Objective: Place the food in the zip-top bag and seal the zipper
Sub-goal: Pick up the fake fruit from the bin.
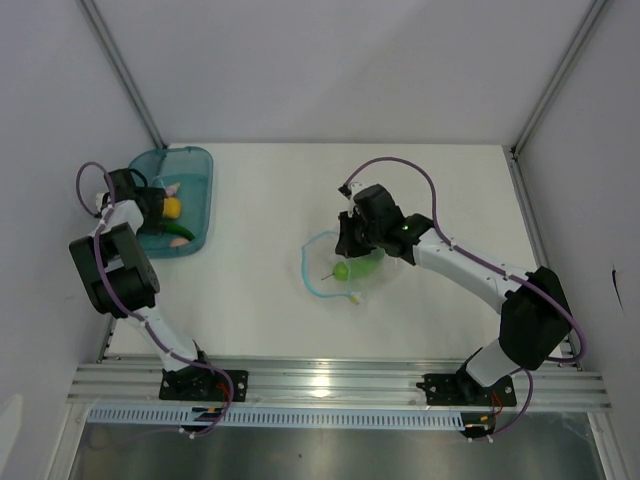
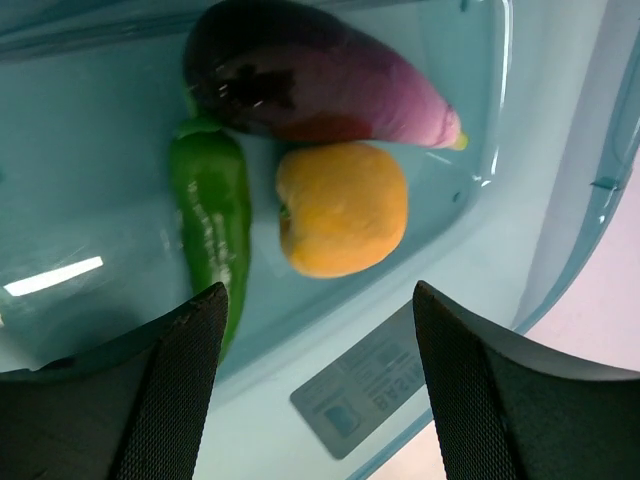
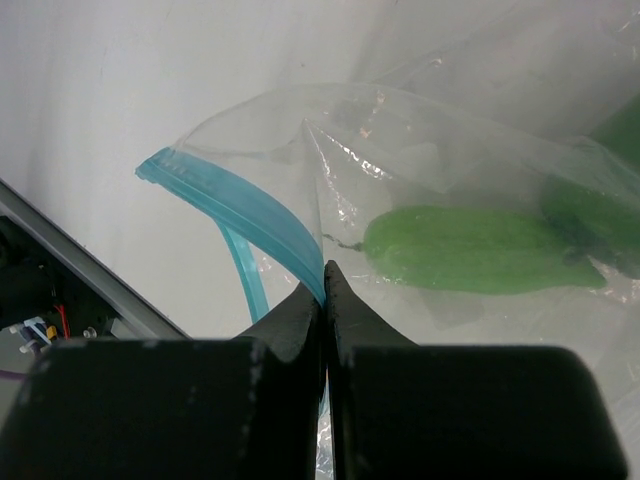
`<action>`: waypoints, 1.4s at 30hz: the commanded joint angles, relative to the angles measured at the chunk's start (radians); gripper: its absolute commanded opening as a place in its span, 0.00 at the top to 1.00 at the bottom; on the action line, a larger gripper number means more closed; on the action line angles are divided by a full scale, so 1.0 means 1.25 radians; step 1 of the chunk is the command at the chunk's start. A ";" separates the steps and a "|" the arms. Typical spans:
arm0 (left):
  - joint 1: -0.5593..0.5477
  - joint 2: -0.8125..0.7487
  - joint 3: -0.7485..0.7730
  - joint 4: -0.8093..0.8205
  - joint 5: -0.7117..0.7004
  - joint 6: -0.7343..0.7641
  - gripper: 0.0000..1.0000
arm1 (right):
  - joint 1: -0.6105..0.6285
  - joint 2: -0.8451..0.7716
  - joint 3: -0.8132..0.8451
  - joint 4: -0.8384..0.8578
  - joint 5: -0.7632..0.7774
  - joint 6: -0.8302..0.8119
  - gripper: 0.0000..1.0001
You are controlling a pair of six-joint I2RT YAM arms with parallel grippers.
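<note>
My left pincer (image 2: 320,298) hangs over the tub (image 2: 560,200) with its fingers spread wide and nothing between them. Just ahead of it, almost in the middle of the gap, lies the orange fruit (image 2: 342,208). The pepper (image 2: 212,215) lies beside the fruit, in line with my left finger. The eggplant (image 2: 320,95) lies beyond both and touches the fruit.

My right pincer (image 3: 323,275) is closed tight on the zipper (image 3: 230,205) at the rim of the bag (image 3: 450,120). The bag lies on the tabletop (image 1: 400,180), well apart from the tub. Its mouth opens to the left of this pincer, and a cucumber (image 3: 465,250) is already inside, ahead of the fingertips and to the right.

I judge that the step in hand is to take the next food from the tub. The fruit is the best choice, because it is round and my opening is wider than it. I should come down straight so that one finger passes between fruit and pepper. If I drift to the left, I will pinch the pepper too. I should close softly at the widest part of the fruit, or it may slip out. The tub wall is smooth and close on the right, so I must lift straight up before I turn. My right pincer should hold the rim high, so that the mouth does not fall flat.
</note>
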 commanded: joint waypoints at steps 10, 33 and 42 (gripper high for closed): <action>0.003 0.093 0.143 -0.050 0.029 -0.084 0.24 | -0.011 0.002 -0.005 0.042 -0.015 -0.010 1.00; -0.042 0.185 0.270 -0.195 -0.068 -0.025 0.23 | -0.026 0.001 -0.013 0.046 -0.015 -0.010 1.00; -0.042 0.195 0.251 -0.157 -0.065 -0.032 0.26 | -0.030 0.005 -0.019 0.052 -0.019 -0.009 1.00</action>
